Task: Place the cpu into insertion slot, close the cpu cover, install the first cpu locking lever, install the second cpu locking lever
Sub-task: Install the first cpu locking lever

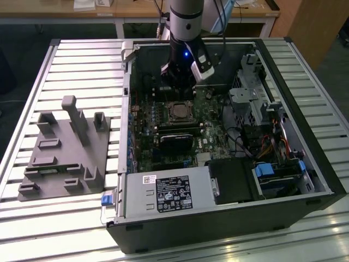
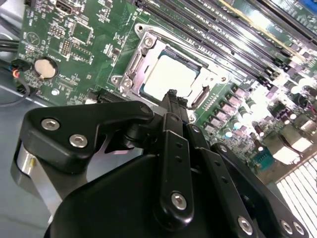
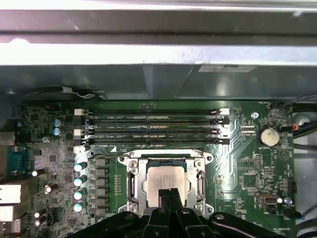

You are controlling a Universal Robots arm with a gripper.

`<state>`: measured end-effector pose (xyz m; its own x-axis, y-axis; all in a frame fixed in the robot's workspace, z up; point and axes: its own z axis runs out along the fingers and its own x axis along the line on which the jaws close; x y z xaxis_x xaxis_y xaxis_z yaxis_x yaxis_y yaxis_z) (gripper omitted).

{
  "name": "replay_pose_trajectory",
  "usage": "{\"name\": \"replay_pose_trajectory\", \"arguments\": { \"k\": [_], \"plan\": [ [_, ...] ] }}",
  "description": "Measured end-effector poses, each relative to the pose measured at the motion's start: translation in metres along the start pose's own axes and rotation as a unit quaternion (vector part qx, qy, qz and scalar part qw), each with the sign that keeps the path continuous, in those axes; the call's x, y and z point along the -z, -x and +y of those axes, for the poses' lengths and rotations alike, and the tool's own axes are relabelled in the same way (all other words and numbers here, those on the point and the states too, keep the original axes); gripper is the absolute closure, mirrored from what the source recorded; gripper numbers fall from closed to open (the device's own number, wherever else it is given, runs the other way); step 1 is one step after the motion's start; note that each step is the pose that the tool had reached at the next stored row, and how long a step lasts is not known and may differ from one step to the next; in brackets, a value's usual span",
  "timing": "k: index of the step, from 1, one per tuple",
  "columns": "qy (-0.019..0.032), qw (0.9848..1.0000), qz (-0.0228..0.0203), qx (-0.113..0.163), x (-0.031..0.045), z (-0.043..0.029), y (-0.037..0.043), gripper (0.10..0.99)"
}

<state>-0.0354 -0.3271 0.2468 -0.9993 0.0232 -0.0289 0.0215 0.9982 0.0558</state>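
1. Exterior view: the arm [image 1: 185, 22] reached down into an open computer case [image 1: 229, 224] that lay on a slatted table [image 1: 82, 60]. The gripper [image 1: 177, 87] hung over the green board [image 1: 143, 139], close above the insertion slot [image 1: 170, 105]. The cpu [image 1: 179, 113] sat inside that slot, pale top up. A grey fixture [image 1: 65, 153] lay on the table at the exterior view's left, well apart from the case.
2. Second wrist view: the gripper [image 2: 171, 95] was clenched, its fingers [image 2: 171, 111] pressed together into 1 narrow black tip w/ nothing seen btwn them. The tip overlapped 1 edge of the cpu [image 2: 166, 77]; couldn't tell if it touched or sat just above. The cpu cover [image 2: 131, 64] lay flat around the chip, w/ the chip's top showing thru its window. Long black memory slots [image 2: 223, 39] ran just beside the socket. A coin battery [image 2: 44, 68] sat well apart on the board.
3. First wrist view: the 2 fingertips sat side by side w/ only a hairline seam. The gripper [image 3: 171, 192] sat over the cpu [image 3: 166, 178] at the edge away from the 4 memory slots [image 3: 151, 126]. The cover's [image 3: 200, 181] silver sides flanked the chip. A thin wire bar [image 3: 163, 153] ran btwn socket & memory slots; couldn't tell if it was latched. A row of small capacitors [image 3: 79, 181] stood near the socket.
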Motion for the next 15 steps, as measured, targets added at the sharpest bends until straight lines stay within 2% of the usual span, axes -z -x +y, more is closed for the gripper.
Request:
{"name": "replay_pose_trajectory", "arguments": {
  "k": [4, 9, 15],
  "plan": [
    [0.0000, 1.0000, 0.0000, 0.000, 0.0067, 0.0004, 0.0002, 0.980],
    [0.0000, 1.0000, -0.0002, 0.000, 0.0070, 0.0004, -0.0016, 0.980],
    [0.0001, 1.0000, -0.0015, 0.000, 0.0074, 0.0000, -0.0186, 0.980]
  ]
}}
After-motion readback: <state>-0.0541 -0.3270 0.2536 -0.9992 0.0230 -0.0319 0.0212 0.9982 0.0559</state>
